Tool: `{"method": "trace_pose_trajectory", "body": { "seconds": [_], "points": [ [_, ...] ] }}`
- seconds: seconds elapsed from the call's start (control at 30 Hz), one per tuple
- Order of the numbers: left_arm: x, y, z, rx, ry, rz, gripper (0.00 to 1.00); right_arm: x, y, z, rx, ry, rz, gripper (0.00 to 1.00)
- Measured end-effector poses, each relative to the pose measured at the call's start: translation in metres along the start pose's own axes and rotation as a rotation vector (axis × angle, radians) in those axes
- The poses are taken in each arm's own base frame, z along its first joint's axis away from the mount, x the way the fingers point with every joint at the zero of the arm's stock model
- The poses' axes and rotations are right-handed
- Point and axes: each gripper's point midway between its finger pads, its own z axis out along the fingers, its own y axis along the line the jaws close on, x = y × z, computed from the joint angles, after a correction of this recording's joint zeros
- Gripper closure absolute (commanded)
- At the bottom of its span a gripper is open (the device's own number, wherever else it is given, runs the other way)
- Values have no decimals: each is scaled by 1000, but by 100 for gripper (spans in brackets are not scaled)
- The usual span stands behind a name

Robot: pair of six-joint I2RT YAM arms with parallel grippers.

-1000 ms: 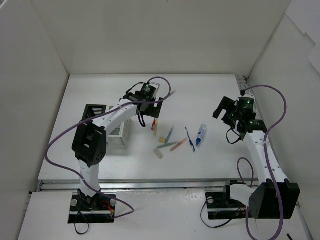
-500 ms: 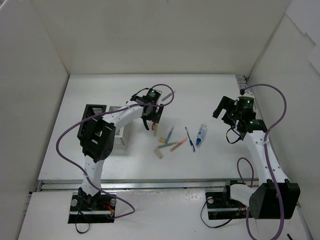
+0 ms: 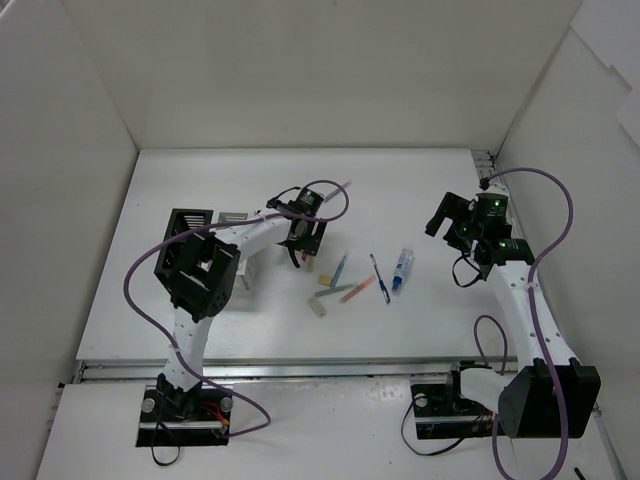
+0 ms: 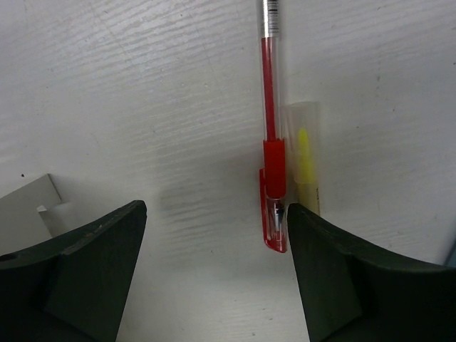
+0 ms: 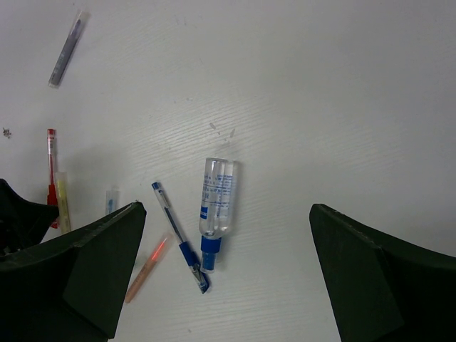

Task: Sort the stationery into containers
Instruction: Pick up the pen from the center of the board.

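My left gripper (image 3: 299, 243) is open and low over the table, its jaws wide apart (image 4: 217, 285). A red pen (image 4: 271, 142) lies between the fingers, close against the right finger (image 4: 356, 278), with a clear yellow pen (image 4: 306, 158) touching its side. My right gripper (image 3: 440, 218) is open and empty, held high (image 5: 228, 281). Below it lie a clear tube with a blue cap (image 5: 217, 198), a blue pen (image 5: 178, 239) and an orange pen (image 5: 146, 271). The black container (image 3: 188, 222) and the white container (image 3: 243, 268) stand at the left, partly hidden by my left arm.
A green pen (image 3: 330, 293), a light blue pen (image 3: 340, 268) and two beige erasers (image 3: 318, 308) (image 3: 325, 279) lie mid-table. A grey pen (image 5: 68, 50) lies farther back. A corner of the white container (image 4: 28, 206) shows beside my left finger.
My left gripper has moved toward the near side and come down around the red pen. The right arm has not moved.
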Motion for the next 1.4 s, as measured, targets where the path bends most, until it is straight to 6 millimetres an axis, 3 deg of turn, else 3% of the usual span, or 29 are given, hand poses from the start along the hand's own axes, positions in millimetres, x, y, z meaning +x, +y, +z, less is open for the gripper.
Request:
{"method": "trace_pose_trajectory", "body": {
  "seconds": [0.17,0.3,0.5,0.63,1.0,1.07,1.13,1.3,1.4],
  "points": [
    [6,-2,5,6,11,0,27,0,0,0,1,0,0,2],
    [3,-5,8,15,-1,-6,40,0,0,0,1,0,0,2],
    [1,-9,10,31,-10,-5,72,0,-1,1,8,-1,0,2],
    [1,-13,10,53,-8,2,100,0,-1,1,8,-1,0,2],
    [1,-25,-1,154,1,-17,100,0,-1,1,7,-2,-1,2],
    [2,-26,-15,184,3,-37,100,0,-1,0,7,-2,-2,2],
    [-4,-23,-40,216,-32,-65,100,-1,-1,0,6,-4,-2,2],
    [-35,-6,-133,267,-223,-146,100,-3,2,-4,-6,-18,-16,2],
    [-51,0,-189,325,-333,-180,100,-4,18,-9,-75,-32,-111,2]
  ]
}}
